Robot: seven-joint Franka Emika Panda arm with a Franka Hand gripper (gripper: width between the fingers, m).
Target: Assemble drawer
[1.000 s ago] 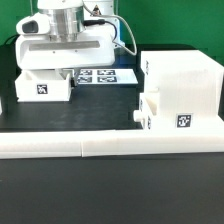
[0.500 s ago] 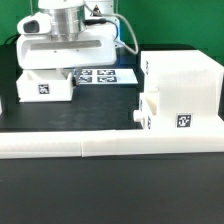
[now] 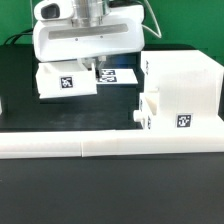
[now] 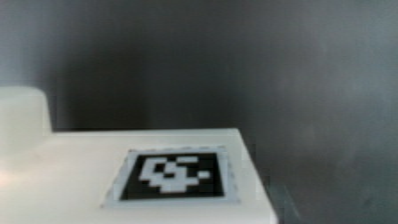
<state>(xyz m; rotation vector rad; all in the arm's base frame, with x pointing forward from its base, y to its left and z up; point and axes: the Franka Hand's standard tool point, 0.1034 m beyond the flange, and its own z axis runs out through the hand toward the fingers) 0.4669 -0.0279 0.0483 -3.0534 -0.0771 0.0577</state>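
My gripper (image 3: 86, 66) hangs over a small white tray (image 3: 67, 83) with a square tag on its side, at the back left of the black table. The tray sits just under the hand and travels with it, so the jaws are shut on it; the fingertips are hidden. In the wrist view the tray's top (image 4: 80, 150) with its tag (image 4: 173, 175) fills the lower part, and no fingers show. The cube-shaped housing (image 3: 185, 75) stands at the exterior view's right. A second tray (image 3: 165, 112) with a round knob (image 3: 139, 119) sits in its front.
The marker board (image 3: 117, 76) lies flat behind the held tray, partly covered by the hand. A long low white border bar (image 3: 100, 148) runs along the table's front. A small white piece (image 3: 2, 103) shows at the exterior view's left edge.
The gripper and the tray have moved together toward the exterior view's right and slightly up. The housing and its tray have not moved.
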